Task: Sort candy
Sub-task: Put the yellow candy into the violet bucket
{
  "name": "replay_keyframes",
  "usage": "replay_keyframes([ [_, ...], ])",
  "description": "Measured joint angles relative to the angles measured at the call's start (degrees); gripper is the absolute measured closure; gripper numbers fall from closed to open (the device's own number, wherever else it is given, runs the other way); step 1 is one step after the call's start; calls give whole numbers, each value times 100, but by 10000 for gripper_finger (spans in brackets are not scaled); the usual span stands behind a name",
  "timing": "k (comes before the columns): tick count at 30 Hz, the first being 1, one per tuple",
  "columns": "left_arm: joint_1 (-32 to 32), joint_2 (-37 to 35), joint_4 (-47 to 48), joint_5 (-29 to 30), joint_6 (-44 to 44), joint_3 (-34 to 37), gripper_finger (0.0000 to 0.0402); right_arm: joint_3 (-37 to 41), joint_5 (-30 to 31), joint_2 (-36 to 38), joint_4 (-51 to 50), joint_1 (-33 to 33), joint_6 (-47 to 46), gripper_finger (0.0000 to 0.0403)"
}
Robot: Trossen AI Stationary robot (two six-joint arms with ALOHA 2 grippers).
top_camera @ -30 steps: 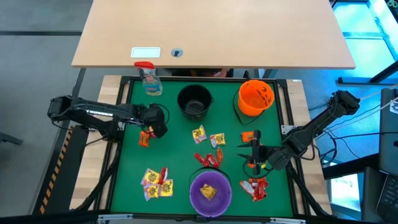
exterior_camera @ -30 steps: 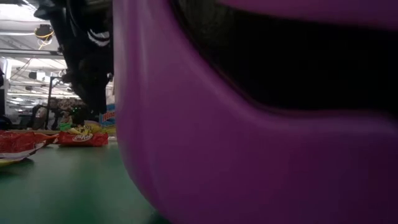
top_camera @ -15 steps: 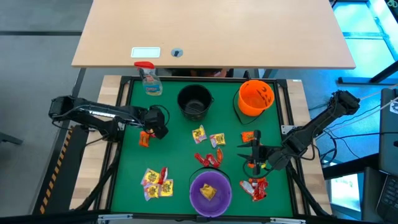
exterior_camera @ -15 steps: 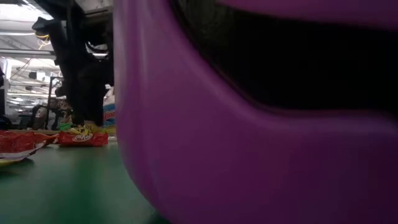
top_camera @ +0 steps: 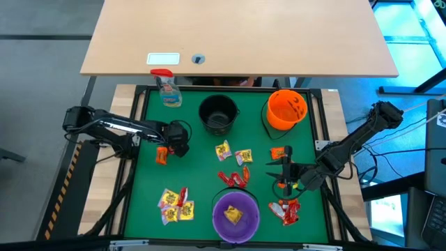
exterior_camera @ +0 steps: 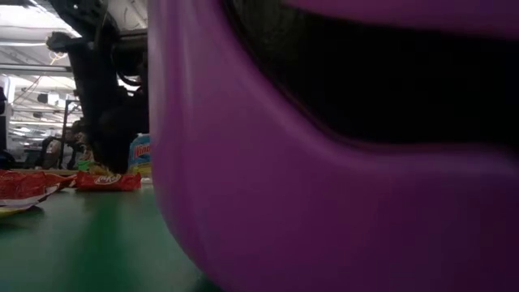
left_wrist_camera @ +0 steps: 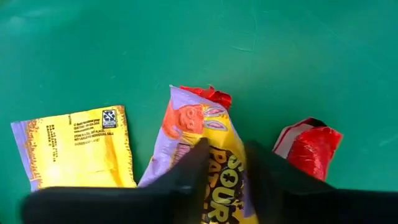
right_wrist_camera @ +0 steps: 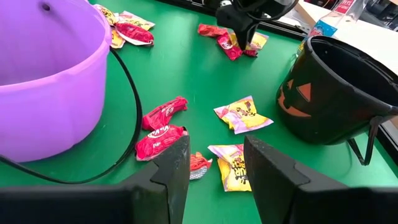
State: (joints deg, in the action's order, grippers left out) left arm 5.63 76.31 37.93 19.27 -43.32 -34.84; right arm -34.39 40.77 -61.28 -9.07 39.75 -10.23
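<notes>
One packet [left_wrist_camera: 211,168], yellow, far left on table: my left end effector [left_wrist_camera: 225,163] pinches it for sorting; right end effector [right_wrist_camera: 214,155] waits open.

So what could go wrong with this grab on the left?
The left hand is down on a yellow packet with a red wrapper poking out at its edge, so both might lift and get sorted together. A second yellow packet and a red packet lie close and could get nudged.

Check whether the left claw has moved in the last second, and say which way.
Yes. In the high view the left claw has dropped onto the candy left of the black bucket, and its fingers have narrowed around a packet.
</notes>
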Motion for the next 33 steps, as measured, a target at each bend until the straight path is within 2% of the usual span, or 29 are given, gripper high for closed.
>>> replay_keyframes([
  [2, 0, -18, 36, -34, 107, -63, 379, 0, 2, 0, -1, 0, -1, 256],
  [4, 0, -19, 60, -42, 184, -183, 393, -2, 20, 0, 1, 0, -1, 256],
  [14, -239, -19, 860, 192, 715, -1484, 401, -2, 70, 0, 5, 0, -190, 256],
  [23, -1057, -21, 1344, 284, 1226, -3178, 401, -2, 229, 0, 1, -2, -198, 256],
  [28, -1636, -24, 835, 277, 1863, -3819, 401, -4, 270, 0, 16, -2, -198, 256],
  [33, -2027, -26, -243, 208, 2758, -3926, 401, -4, 559, -4, 720, -45, 89, 256],
])
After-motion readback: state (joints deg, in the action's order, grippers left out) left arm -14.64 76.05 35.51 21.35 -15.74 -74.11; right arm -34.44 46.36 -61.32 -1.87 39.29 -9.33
